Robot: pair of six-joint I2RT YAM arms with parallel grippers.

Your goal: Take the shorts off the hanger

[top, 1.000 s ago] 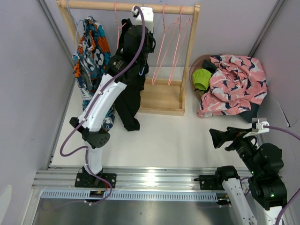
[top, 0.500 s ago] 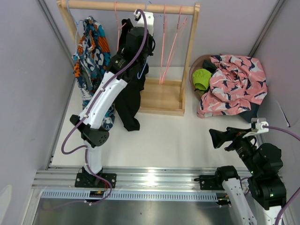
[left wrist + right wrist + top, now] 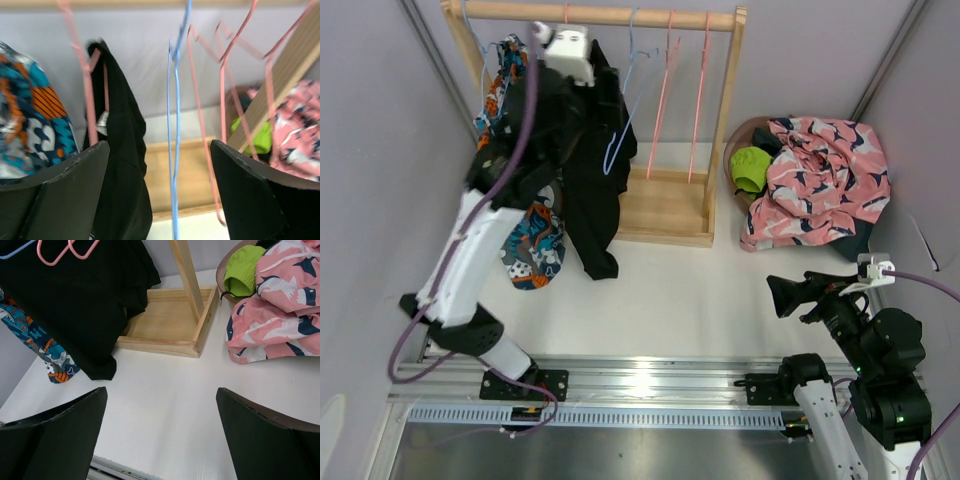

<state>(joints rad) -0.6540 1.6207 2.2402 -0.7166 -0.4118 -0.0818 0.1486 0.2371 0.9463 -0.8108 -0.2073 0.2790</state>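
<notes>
Plain black shorts hang on a pink hanger from the wooden rail. The multicolour print shorts hang to their left. My left gripper is open in front of the rack, with an empty blue hanger hanging beyond the gap and the black shorts by the left finger. It touches neither. The lime green shorts and pink printed shorts lie in a basket on the right. My right gripper is open and empty high over the table.
The wooden rack's base sits on the table at the back. Two empty pink hangers hang near its right post. The brown basket stands right of the rack. Grey walls close in on both sides.
My left gripper has gone from shut to open and the arm has swung left and back from the hangers. The blue and pink hangers have swung. The right arm has not moved.
</notes>
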